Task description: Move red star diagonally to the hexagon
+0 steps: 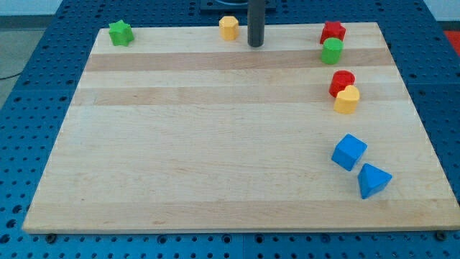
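Observation:
The red star (333, 32) lies at the view's top right, just above a green cylinder (331, 51). The yellow hexagon (228, 28) lies at the top middle of the wooden board (180, 144). My tip (255, 44) stands just right of the yellow hexagon and well to the left of the red star, touching neither.
A green star (121, 32) lies at the top left. A red cylinder (342, 82) touches a yellow heart-like block (347, 100) at the right. A blue cube (349, 152) and a blue triangular block (373, 180) lie at the lower right.

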Action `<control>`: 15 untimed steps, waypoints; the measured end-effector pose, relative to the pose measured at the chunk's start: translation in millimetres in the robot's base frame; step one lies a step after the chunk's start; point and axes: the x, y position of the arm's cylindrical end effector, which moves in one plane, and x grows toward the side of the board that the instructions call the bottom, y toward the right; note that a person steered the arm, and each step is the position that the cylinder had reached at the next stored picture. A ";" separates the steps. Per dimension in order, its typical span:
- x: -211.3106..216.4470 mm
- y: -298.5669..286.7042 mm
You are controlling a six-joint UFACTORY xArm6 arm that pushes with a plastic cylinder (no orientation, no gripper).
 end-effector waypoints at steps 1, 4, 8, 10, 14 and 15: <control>-9.1 18.2; -43.8 82.5; -44.0 202.3; -38.3 207.0; -19.7 209.4; -17.3 207.3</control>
